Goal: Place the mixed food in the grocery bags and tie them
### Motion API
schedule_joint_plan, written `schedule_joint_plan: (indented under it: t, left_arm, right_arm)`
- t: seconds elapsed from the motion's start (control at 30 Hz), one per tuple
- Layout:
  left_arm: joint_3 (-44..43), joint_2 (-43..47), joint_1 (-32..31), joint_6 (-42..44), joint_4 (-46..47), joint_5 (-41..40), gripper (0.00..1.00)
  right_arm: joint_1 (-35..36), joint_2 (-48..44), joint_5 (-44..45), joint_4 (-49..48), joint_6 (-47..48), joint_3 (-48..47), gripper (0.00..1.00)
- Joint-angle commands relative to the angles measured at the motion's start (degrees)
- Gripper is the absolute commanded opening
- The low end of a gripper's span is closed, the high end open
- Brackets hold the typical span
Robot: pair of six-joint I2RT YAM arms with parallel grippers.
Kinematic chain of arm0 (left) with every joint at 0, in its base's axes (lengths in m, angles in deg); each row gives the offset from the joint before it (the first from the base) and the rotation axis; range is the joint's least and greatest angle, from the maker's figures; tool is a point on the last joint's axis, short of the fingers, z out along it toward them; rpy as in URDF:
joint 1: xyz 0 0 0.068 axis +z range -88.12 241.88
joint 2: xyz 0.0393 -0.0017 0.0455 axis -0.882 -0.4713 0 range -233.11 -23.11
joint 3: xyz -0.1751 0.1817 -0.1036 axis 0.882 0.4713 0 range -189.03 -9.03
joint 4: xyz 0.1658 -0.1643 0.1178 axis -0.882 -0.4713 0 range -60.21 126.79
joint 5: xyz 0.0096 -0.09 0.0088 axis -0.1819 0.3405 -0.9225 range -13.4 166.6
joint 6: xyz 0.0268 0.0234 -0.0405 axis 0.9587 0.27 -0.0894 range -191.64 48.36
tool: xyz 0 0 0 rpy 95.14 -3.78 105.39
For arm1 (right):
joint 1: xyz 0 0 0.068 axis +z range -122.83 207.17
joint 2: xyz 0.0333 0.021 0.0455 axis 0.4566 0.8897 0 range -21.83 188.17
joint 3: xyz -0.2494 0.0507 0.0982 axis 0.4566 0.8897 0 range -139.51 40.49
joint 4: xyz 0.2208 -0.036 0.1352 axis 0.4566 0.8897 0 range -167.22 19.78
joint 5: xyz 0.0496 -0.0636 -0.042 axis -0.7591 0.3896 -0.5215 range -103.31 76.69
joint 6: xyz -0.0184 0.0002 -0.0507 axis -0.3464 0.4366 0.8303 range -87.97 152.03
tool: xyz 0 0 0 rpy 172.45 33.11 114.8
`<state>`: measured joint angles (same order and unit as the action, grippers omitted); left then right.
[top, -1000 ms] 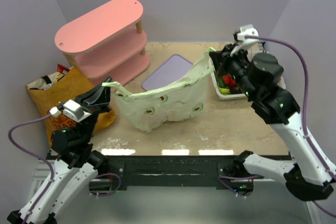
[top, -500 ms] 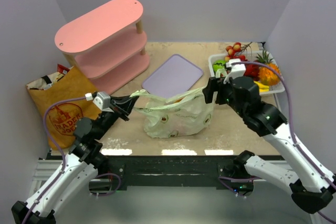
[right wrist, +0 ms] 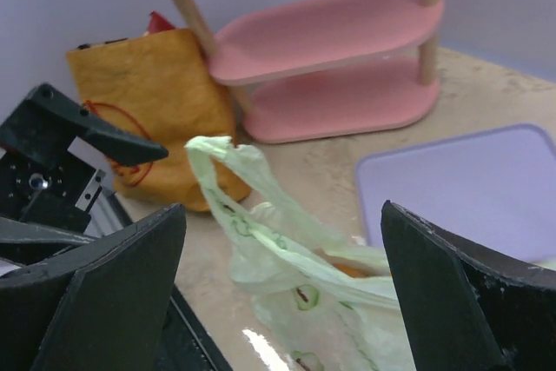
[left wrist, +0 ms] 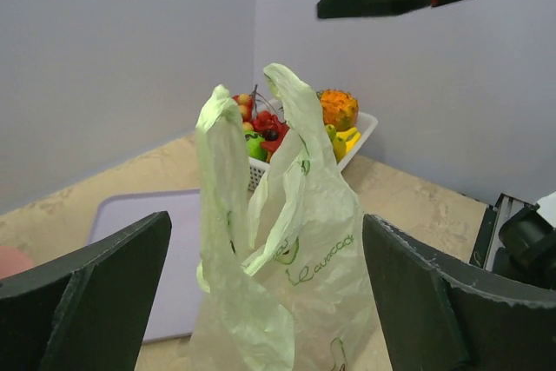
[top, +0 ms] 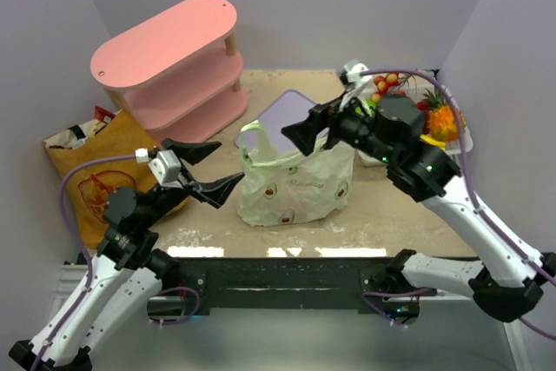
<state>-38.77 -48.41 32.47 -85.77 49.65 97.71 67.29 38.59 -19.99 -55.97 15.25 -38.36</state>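
1. Top view: the pale-green plastic bag (top: 295, 187) stands in the middle of the bench (top: 391, 215), with its handles sticking up loose at the top.
   - The left claw (top: 232, 161) is spread wide just beside the bag's left edge and has hold of nothing.
   - The right claw (top: 300, 135) hangs over the bag's upper right corner, also spread wide and empty.
   - The brown paper bag (top: 95, 182) with the round red print leans at the bench's far left, and a red packet (top: 103, 114) peeks from its top.
   - A pink shelf unit (top: 174, 58) stands behind the paper bag.
   - A lilac board (top: 282, 117) lies flat beyond the plastic bag.
2. Left wrist view: the two dark fingers (left wrist: 87, 293) sit far apart at the lower corners with nothing between their pads.
   - The plastic bag rises in the gap ahead of them, and its two handle loops (left wrist: 295, 106) stand upright and apart.
   - Behind the bag a white basket (left wrist: 365, 121) holds bright fruit.
   - One finger of the right claw shows at the top edge, above the handles.
3. Right wrist view: the fingers (right wrist: 460, 293) are just as wide apart and grip nothing.
   - One crinkled handle lifts from the bag below and between them.
   - The paper bag, the shelf unit and the left claw's fingers lie beyond the bag, and the lilac board is at the right.
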Motion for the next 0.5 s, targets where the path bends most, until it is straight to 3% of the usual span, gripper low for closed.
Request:
schedule_joint_plan:
  t: [0.0, 0.1, 0.23, 0.47]
  left_arm:
    - [-8.3, -2.2, -0.3, 6.8, -8.6, 2.9, 1.00]
    - [-10.6, -6.2, -0.3, 9.6, -8.6, -0.1, 1.00]
    - [-12.6, -10.7, 0.8, 13.0, -5.1, -2.7, 1.00]
    - [-16.5, -17.6, 9.0, 13.7, -4.0, 14.7, 1.00]
  right_arm:
    - [7.8, 3.6, -0.7, -6.0, -1.2, -2.2, 0.98]
    - [9.5, 7.3, 1.6, -6.8, -3.7, -3.4, 0.98]
    - [12.9, 9.4, 11.0, -9.5, -6.6, -2.9, 0.98]
    - [18.7, 14.8, 23.6, -8.3, -7.0, -6.7, 0.99]
